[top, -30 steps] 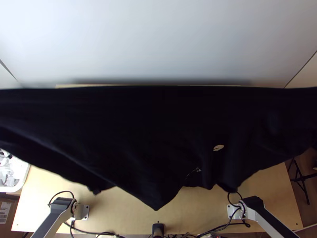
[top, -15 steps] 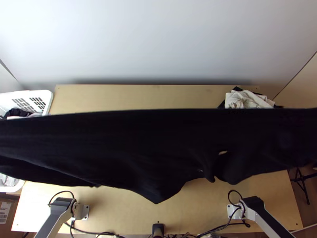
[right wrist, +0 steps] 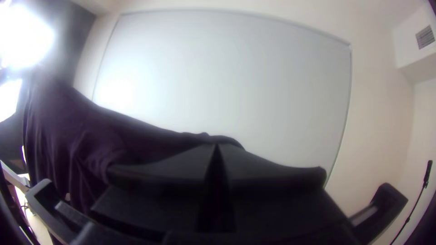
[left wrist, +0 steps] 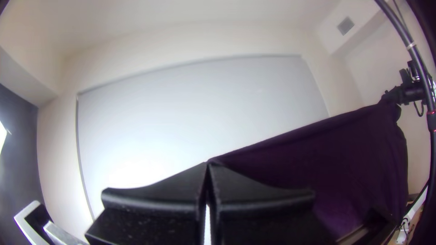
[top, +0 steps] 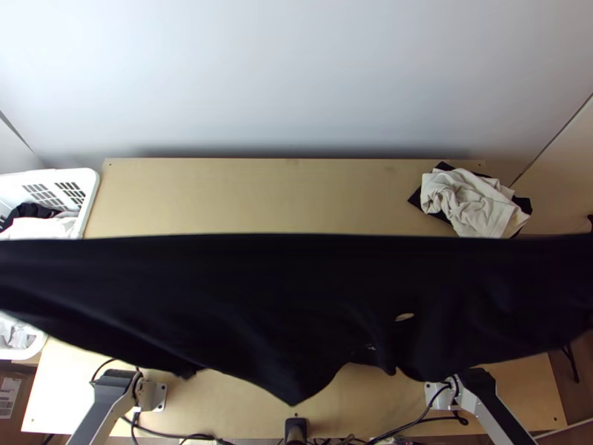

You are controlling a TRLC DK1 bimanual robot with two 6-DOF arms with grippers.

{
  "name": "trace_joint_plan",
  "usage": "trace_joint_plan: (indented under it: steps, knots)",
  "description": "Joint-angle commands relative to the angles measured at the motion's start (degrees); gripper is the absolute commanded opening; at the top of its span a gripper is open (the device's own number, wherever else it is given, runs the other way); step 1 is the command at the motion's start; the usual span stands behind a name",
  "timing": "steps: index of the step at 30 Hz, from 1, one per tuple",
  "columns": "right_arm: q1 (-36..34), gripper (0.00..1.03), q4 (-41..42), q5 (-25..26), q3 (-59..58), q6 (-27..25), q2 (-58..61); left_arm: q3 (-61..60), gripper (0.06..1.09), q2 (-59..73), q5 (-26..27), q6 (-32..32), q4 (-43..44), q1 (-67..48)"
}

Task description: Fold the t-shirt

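Item: one t-shirt (top: 259,297), black. Held up, above the light wooden table (top: 293,196), and spread wide between the two arms. In the top view it spans the picture from side to side. Upper edge: nearly straight, drawn taut. Lower edge: uneven, hanging in soft folds, with one blunt point near the middle and smaller dips to its right.

Markings: a small pale patch (top: 404,317) at the right of centre, nature not clear; small pale marks (top: 370,346) near it, too small to make out. One white label (top: 7,393) with dark print, on a brown box (top: 16,421) at the top view's lower left edge.

Left gripper (left wrist: 208,163): fingers together at the tips, pinching the t-shirt at an upper corner; the cloth slopes from there across to the other arm's gripper.

Right gripper (right wrist: 216,146): fingers closed on the t-shirt's other upper end, the cloth gathered at the tips and running off in folds.

Also listed: one white plastic basket (top: 93,180), slotted, at the table's left side, with dark cloth (top: 28,211) and white cloth (top: 41,227) inside. One crumpled cream cloth (top: 471,196), lying on black cloth (top: 416,202) at the table's far right. One large pale panel (left wrist: 195,109), upright on the wall behind.
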Motion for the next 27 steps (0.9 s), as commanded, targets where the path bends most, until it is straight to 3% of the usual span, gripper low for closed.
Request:
trace_joint_plan:
  steps: [1, 11, 19, 27]
  knots:
    - [-0.54, 0.03, 2.83, -1.83, -12.73, 3.16, -1.18, -10.47, 0.09, -0.51, 1.38, -2.50, -2.28, 0.00]
    - [6.06, 0.03, 14.87, -1.83, -35.67, 4.12, 3.83, -30.86, 0.09, 5.30, 3.32, -5.66, -2.54, -3.43]
    - [8.96, 0.03, 27.26, -1.83, -42.70, 3.07, 17.81, -42.02, 0.09, 14.61, 3.14, -7.24, 10.12, -3.86]
    - [9.13, 0.03, 37.02, -1.75, -41.03, 0.70, 34.24, -45.71, 0.09, 30.87, 1.56, -6.27, 27.08, -2.11]
